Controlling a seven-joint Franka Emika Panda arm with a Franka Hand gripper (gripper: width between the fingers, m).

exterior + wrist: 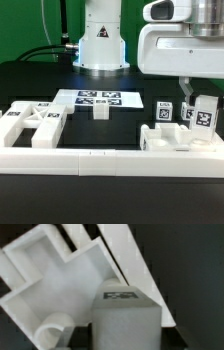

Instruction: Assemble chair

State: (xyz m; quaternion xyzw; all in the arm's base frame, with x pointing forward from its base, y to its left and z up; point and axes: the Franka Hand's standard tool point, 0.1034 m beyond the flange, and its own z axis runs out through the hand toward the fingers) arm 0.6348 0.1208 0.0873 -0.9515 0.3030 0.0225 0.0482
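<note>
Gripper (pixel 193 97) is down at the exterior view's right, jaws drawn together and apparently clamped on a tagged post (pixel 205 114). The fingers themselves are hard to make out in either view.

The chair parts are split. A framed panel (pixel 35 125) lies at the exterior view's left and a small block (pixel 100 109) sits near the marker board (pixel 98 97). The rest are clustered at the right (pixel 168 138) just behind the rail (pixel 110 158), with the held post standing among them.

Handling, as a judgement: hard matte plastic, stiff, light, not fragile, a bit slick. Take the post on its flat opposite faces, clear of the tag. Panels are better gripped by a frame bar than by the wide face.

The exterior view gives the whole layout and shows which parts are still loose. The wrist view shows only the post (pixel 125 317) close up, with its tag facing the camera and a framed part (pixel 50 277) right beside it. Whether they touch, I cannot tell.
</note>
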